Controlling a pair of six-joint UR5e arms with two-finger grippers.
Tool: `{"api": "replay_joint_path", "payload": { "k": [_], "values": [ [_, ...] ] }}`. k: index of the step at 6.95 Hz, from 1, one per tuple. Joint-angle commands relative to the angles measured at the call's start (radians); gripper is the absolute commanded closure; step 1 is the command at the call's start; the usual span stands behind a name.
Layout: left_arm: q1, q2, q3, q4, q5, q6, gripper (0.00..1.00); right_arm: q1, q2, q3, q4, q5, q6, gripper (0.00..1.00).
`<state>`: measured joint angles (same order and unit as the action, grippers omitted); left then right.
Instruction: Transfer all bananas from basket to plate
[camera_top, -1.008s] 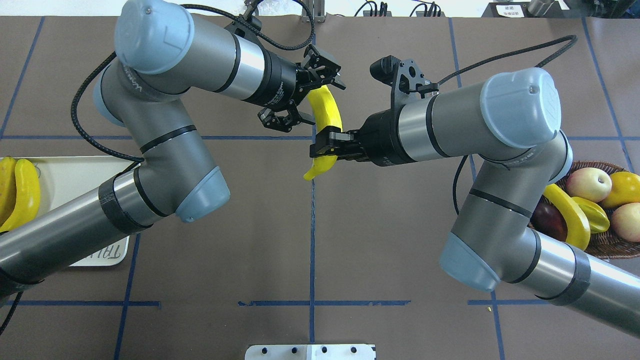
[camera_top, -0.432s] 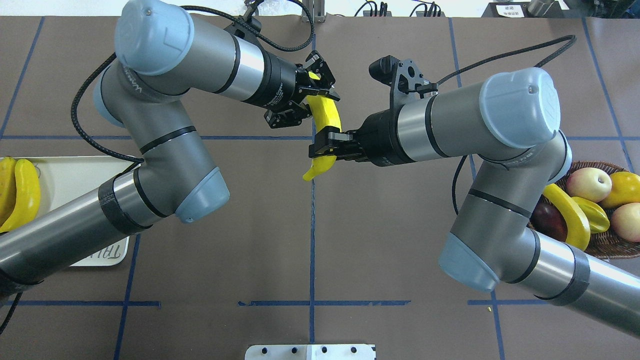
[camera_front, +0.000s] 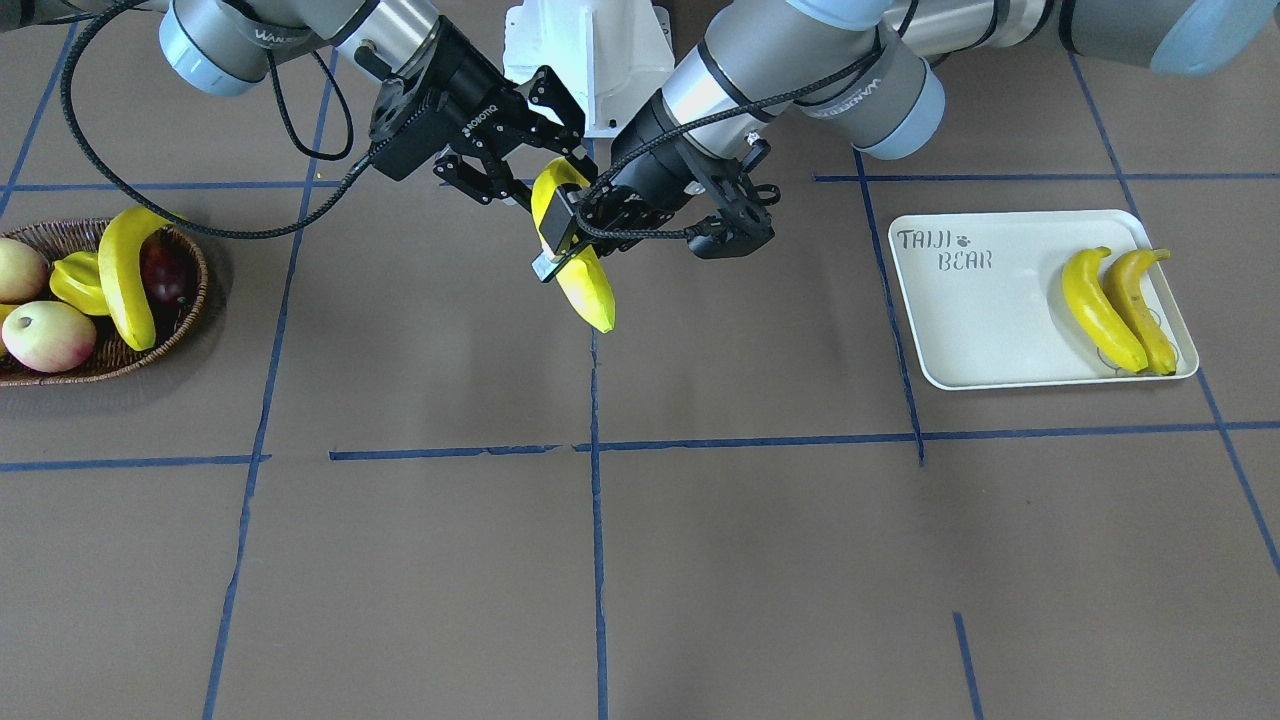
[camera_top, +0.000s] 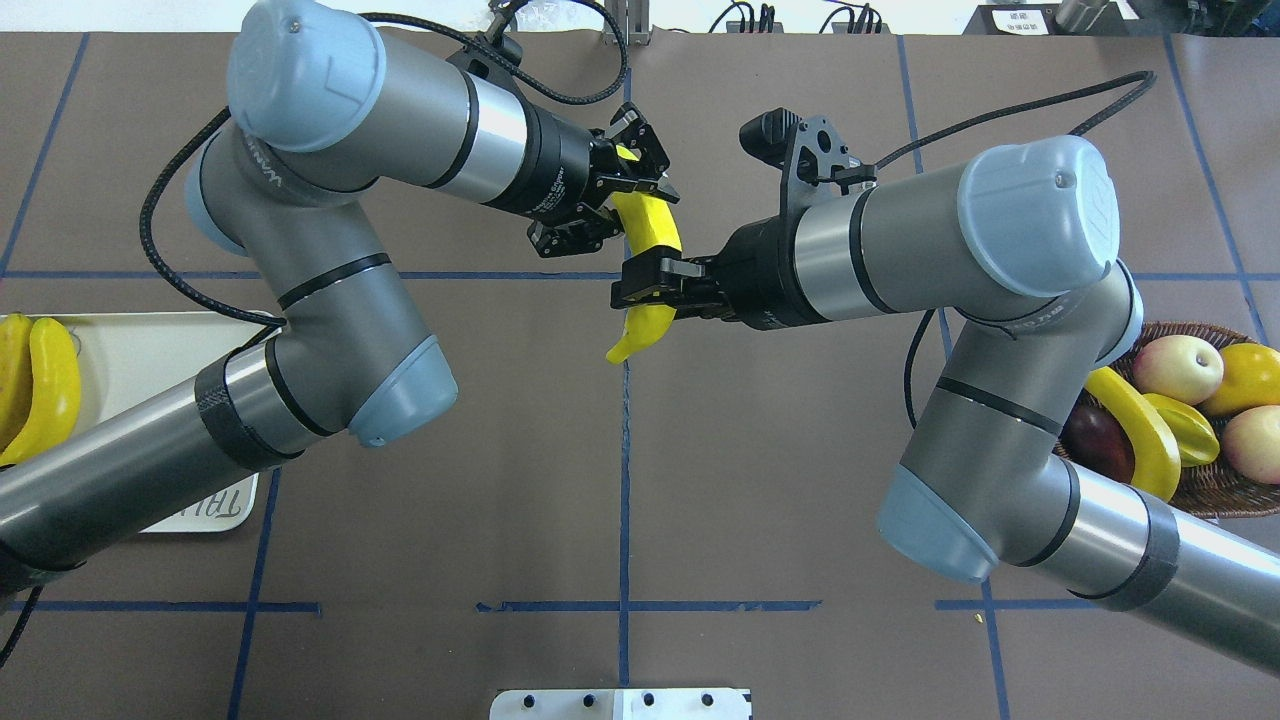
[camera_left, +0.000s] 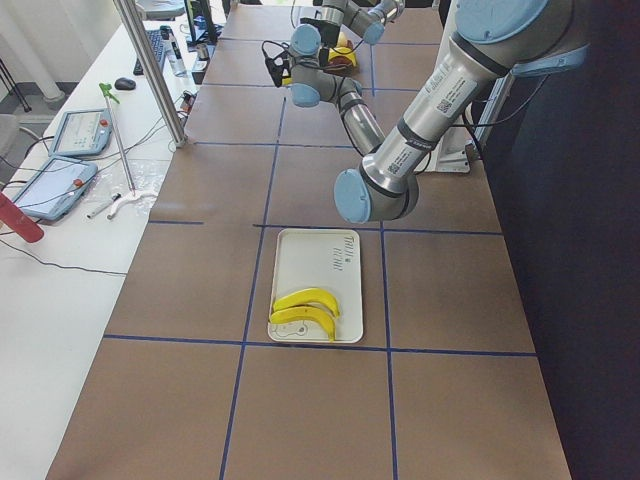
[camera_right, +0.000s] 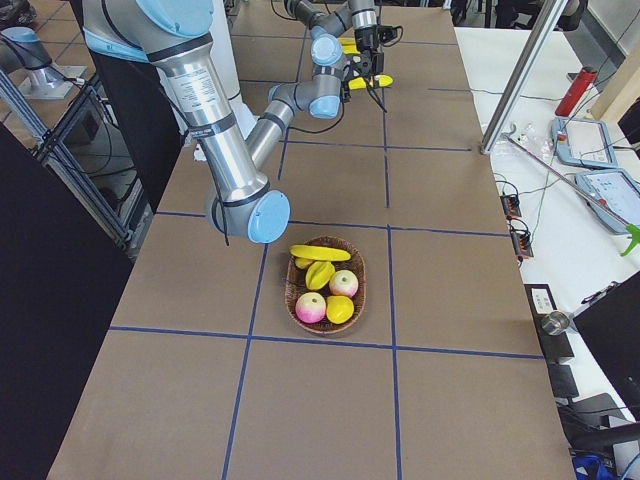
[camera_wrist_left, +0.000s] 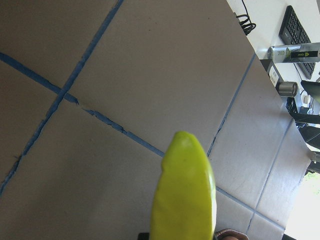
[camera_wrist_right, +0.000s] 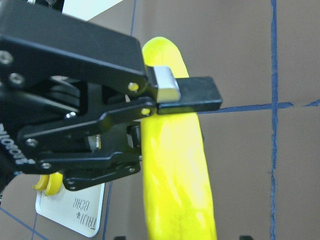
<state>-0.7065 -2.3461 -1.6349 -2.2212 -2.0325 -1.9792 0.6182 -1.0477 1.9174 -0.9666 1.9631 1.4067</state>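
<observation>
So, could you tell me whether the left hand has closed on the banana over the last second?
Yes: the left hand, spread wide earlier, now grips the banana above the blue tape line.

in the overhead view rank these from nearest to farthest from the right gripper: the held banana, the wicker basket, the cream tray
1. Yellow banana, mid-table, in the left gripper.
2. Brown woven wicker basket, view's right edge.
3. Pale cream rectangular tray, view's left edge.

Brown counter (camera_front: 420, 560) crossed by blue tape grid lines (camera_front: 596, 520). Wicker basket (camera_front: 190, 300) at left edge of front-facing frame, resting on counter, fruit inside. Cream plate (camera_front: 980, 330) at right of same frame, flat on counter, lettering "TAIJI BEAR" at its upper left corner. White robot base (camera_front: 590, 50) at top centre. Middle of counter brown paper and tape only.
</observation>
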Motion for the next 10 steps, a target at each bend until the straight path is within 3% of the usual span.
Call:
{"api": "replay_joint_path", "payload": {
  "k": [1, 3, 5, 7, 9, 10],
  "values": [
    [-0.001, 0.004, -0.003, 0.0, -0.002, 0.0, 1.0, 0.0, 0.0, 0.0, -0.001, -0.001, 0.004, 0.0],
    [-0.01, 0.031, -0.005, 0.0, -0.002, 0.011, 1.0, 0.008, 0.0, 0.0, -0.001, -0.001, 0.003, 0.0],
    [-0.057, 0.126, -0.005, -0.003, -0.003, 0.057, 1.0, 0.021, -0.002, 0.003, -0.018, 0.002, 0.014, 0.0],
    [-0.155, 0.275, -0.023, 0.008, -0.055, 0.124, 1.0, 0.046, -0.003, 0.002, -0.152, 0.008, -0.001, 0.0],
    [-0.282, 0.403, -0.025, 0.04, -0.176, 0.276, 1.0, 0.084, -0.003, 0.0, -0.309, 0.014, -0.064, 0.0],
    [-0.287, 0.477, -0.025, 0.078, -0.172, 0.311, 1.0, 0.104, -0.002, 0.0, -0.392, 0.017, -0.128, 0.0]
  ]
}}
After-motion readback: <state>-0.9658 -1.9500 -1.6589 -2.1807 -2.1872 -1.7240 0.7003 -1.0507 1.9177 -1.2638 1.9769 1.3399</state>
